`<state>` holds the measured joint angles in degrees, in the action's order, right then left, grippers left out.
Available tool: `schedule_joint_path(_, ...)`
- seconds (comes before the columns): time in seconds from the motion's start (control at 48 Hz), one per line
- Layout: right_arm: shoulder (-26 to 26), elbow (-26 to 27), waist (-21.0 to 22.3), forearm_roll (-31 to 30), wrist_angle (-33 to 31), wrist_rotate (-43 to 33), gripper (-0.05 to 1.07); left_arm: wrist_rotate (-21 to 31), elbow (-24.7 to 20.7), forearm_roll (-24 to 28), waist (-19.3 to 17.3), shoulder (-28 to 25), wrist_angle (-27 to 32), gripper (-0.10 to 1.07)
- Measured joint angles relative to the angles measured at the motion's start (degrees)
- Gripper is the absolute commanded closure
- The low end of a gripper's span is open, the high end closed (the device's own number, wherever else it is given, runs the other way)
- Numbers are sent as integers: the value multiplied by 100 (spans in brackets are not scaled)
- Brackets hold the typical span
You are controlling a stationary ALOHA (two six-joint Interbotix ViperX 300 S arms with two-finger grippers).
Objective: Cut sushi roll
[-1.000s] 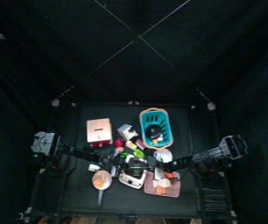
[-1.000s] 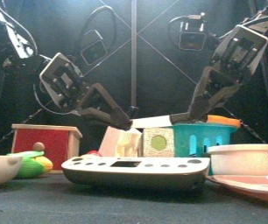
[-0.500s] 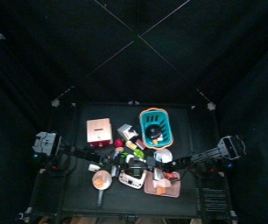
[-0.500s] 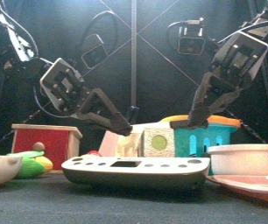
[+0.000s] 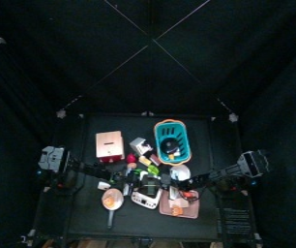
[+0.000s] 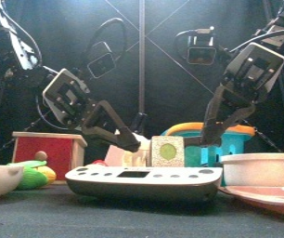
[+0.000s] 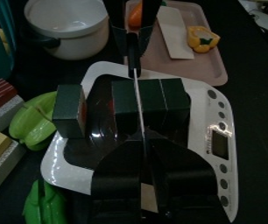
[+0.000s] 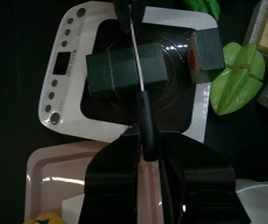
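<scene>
Top view: the table's things are small and crowded, and neither the sushi roll nor the jaws can be made out there. Front view: the white kitchen scale [image 6: 142, 180] stands near and broad; its upper face is hidden by its own front edge, but the sushi roll's end shows above it. The grippers' tips fall on either side of that green-and-white end [image 6: 167, 151].

The sushi roll [image 7: 123, 103] shows its length only in the wrist views. It is a dark, seaweed-wrapped, blocky length lying across a black round plate [image 8: 183, 109] on the scale, at the near middle of the table. In the left wrist view, seams divide it into several segments side by side. In the right wrist view, one small dark piece [image 8: 207, 51] lies apart from the main block, toward the plate's edge.

The left gripper [image 7: 141, 160] has its jaws pressed together on the end of a knife's blade; the thin blade runs out over the roll's top along one seam. Whether the edge touches the roll cannot be told.

The right gripper [image 8: 147, 150] clamps the slim dark handle of the same knife, whose blade [image 8: 137, 54] lies across the main block.

Around the scale: a pink tray [image 7: 178, 35] with a yellow item, a white pot [image 6: 261, 168], green toy produce [image 8: 232, 79], a teal basket [image 5: 171, 138], a red box [image 6: 48, 152] at the left and a white bowl [image 6: 4, 178] cut off by the left frame edge.
</scene>
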<state>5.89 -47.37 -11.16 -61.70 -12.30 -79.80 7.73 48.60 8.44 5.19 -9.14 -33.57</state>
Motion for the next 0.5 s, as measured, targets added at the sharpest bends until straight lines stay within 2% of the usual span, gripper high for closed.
schedule_joint_path(0.5,-369,70,26,141,9,9,52,0,-35,0,-18,-281,-9,56)
